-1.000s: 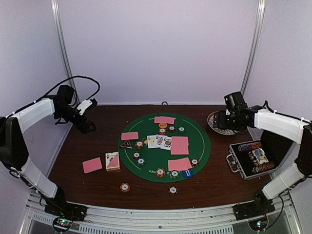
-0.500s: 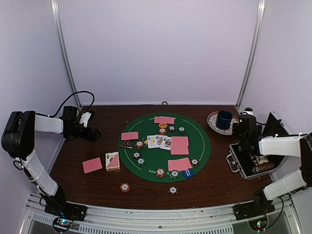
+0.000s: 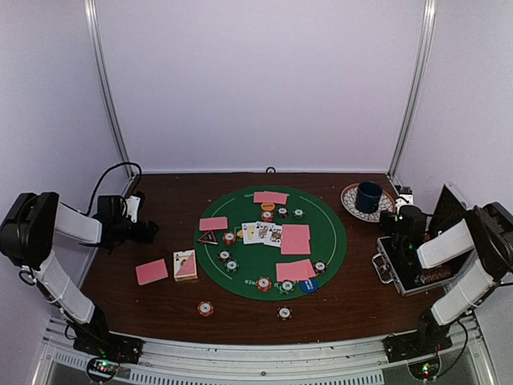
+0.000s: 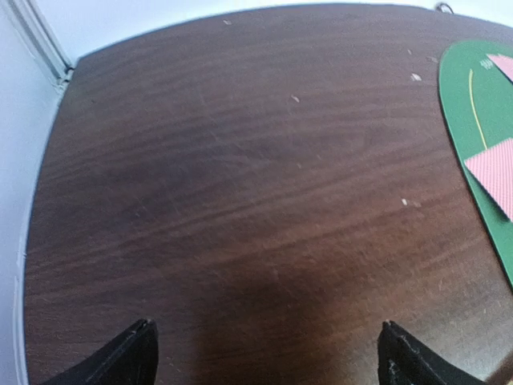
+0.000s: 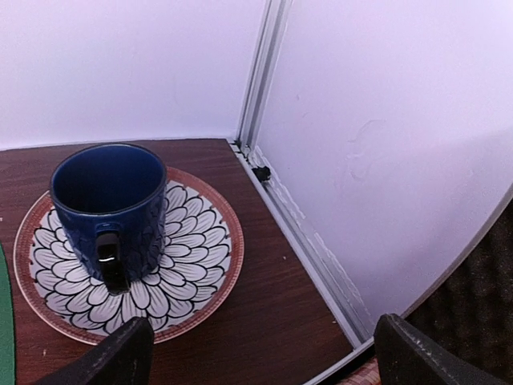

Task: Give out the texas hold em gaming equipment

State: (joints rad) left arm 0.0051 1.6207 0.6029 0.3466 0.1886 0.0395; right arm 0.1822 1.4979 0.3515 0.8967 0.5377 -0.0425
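Note:
A round green mat [image 3: 330, 234] carries pink-backed cards [image 3: 295, 238], face-up cards [image 3: 262, 233], striped chips [image 3: 229, 238], an orange button [image 3: 267, 207], a blue button [image 3: 309, 284] and a red-edged black triangle marker [image 3: 208, 237]. One pink card [image 3: 151, 271] and a small deck [image 3: 185, 264] lie left of the mat. Two chips [image 3: 206, 308] lie near the front. My left gripper [image 3: 149, 231] [image 4: 268, 345] is open and empty, low over bare wood left of the mat. My right gripper [image 3: 398, 216] [image 5: 264, 341] is open and empty, facing the mug.
A blue mug [image 5: 108, 204] stands on a patterned plate [image 5: 204, 257] at the back right corner, also in the top view [image 3: 368, 196]. An open silver-edged black case [image 3: 413, 261] with chips lies at the right edge. The mat's edge [image 4: 481, 104] and a pink card [image 4: 497, 172] show in the left wrist view.
Both arms have come down and drawn back. The left gripper moved toward the table's front edge. The right gripper moved off the mug toward the case.

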